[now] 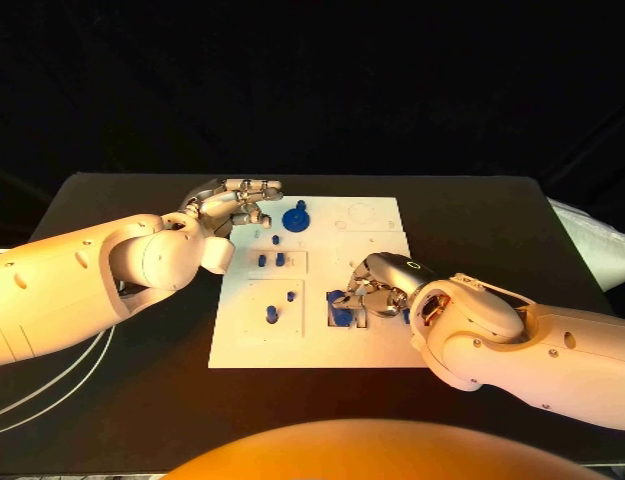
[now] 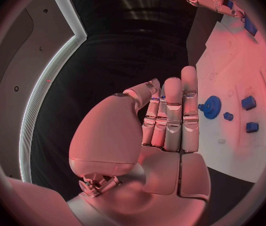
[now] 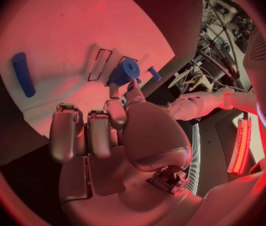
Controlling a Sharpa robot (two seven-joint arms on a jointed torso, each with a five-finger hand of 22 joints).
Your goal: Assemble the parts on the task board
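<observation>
Under the right robot hand [image 1: 374,290], at the near right of the task board [image 1: 377,222], sits a cluster of blue parts [image 1: 344,308]; the fingers curl down over them, and the right wrist view shows fingertips [image 3: 113,89] touching a stubby blue cylinder [image 3: 124,72], though whether it is truly pinched I cannot tell; its long axis runs away from the palm across the white board. Off to the far side of that robot hand a longer blue peg [image 3: 23,74] lies flat on the board, well apart from the fingers.

Beside the left robot hand [image 1: 236,204], toward the board's far left on its white surface, a blue gear [image 1: 296,220] with a short stem lies just past the fingertips (near, not touching); this robot hand holds nothing, its fingers straight and close together. Between the two robot hands, small blue pegs [image 1: 270,259] stand upright in a rectangular recess, and another blue peg [image 1: 272,314] stands in the recess nearer the robot.
</observation>
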